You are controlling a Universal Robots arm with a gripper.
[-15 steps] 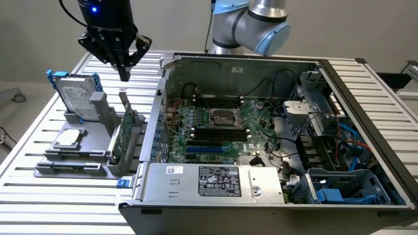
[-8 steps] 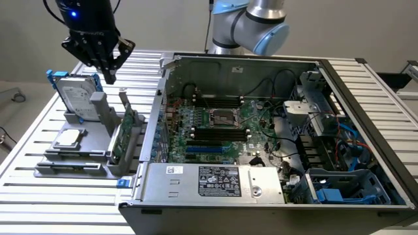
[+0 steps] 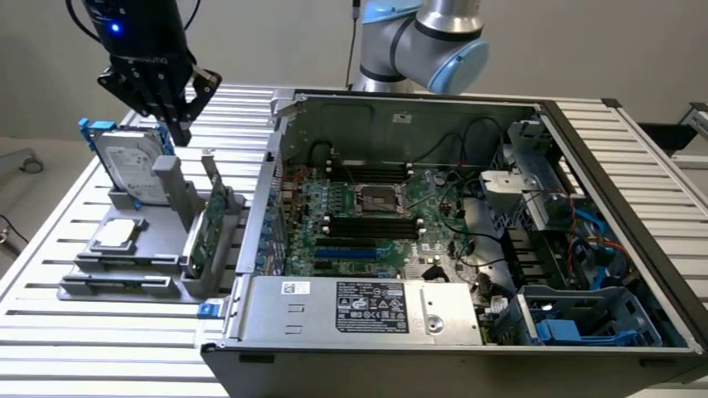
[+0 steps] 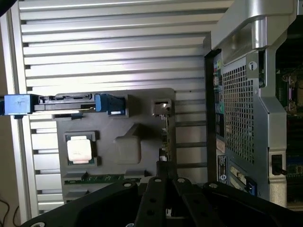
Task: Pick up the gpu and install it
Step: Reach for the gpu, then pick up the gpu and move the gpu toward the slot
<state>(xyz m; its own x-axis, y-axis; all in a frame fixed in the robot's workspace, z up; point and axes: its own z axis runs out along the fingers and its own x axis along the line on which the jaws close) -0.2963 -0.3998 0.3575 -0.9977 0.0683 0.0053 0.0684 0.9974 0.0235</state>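
**Exterior view.** One black gripper (image 3: 177, 131) hangs over the exterior view's left end of the table (image 3: 66, 348), its fingers drawn together to a point with nothing between them. It is above one drive (image 3: 128, 170), a silver slab in a blue frame that stands on edge. Below sits one grey moulded holder (image 3: 166, 269). The one gpu (image 3: 212, 217) stands upright on its edge in the holder's slot, on the side next to the case (image 3: 619, 240), apart from the gripper. It is a thin flat card with a green face showing. One square silver chip (image 3: 118, 235) lies flat in a pocket. The table is ribbed aluminium slats. The one case is an open metal box holding one green board (image 3: 366, 215) and one silver boxy power supply (image 3: 354, 307). One arm (image 3: 426, 41), silver with pale blue joint caps, rises behind the case.

**Wrist view.** The closed gripper (image 4: 162, 176) is matt black with small screw holes. Just past its tips the gpu (image 4: 164, 137) shows edge-on as one thin line in the holder (image 4: 137, 142), its bright metal bracket at the far end. The drive (image 4: 66, 103) is edge-on too, and the chip (image 4: 81, 149) is square and pale. The case (image 4: 239, 113) shows a perforated metal wall.
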